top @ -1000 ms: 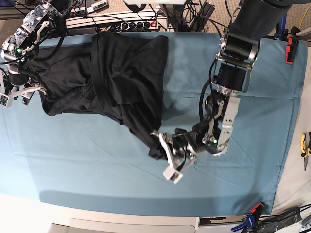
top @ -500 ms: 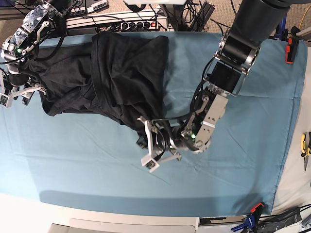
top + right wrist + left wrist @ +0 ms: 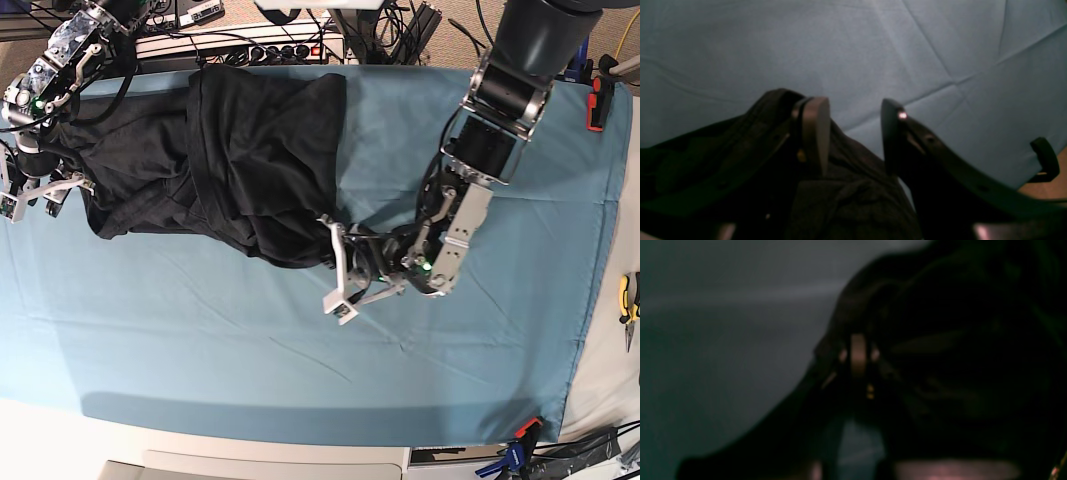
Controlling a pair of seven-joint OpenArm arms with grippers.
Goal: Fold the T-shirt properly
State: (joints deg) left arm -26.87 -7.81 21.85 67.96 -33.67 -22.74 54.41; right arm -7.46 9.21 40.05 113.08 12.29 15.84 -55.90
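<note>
1. One T-shirt [image 3: 235, 160], black, lies bunched on the far left part of the bench [image 3: 520, 330], which is covered by one teal cloth [image 3: 200, 330]. No graphic shows on it.
2. Two arms are in view. The right gripper [image 3: 28, 195] sits at the shirt's left end, at the left edge of the bench. The left gripper [image 3: 338, 268] sits at the shirt's near right corner, mid-bench.
3. Right jaws stand apart in the right wrist view [image 3: 853, 133], with the shirt's dark fabric [image 3: 840, 200] bunched beneath and beside one finger [image 3: 815, 130]; nothing is pinched between them.
4. Left jaws are shut in the base view, at the shirt's edge. The left wrist view is dark and blurred, with black fabric [image 3: 957, 356] close to the lens and the teal cloth at the left.
5. Against one second ago: the tongue of fabric that trailed toward the near side from the shirt's corner is gone; that corner now lies gathered back against the main bundle.
6. The left gripper has shifted farther from the near edge and back right from its place half a second ago.
7. The right gripper has not moved.
8. One strip of equipment [image 3: 240, 45] lies beyond the far edge of the bench.
</note>
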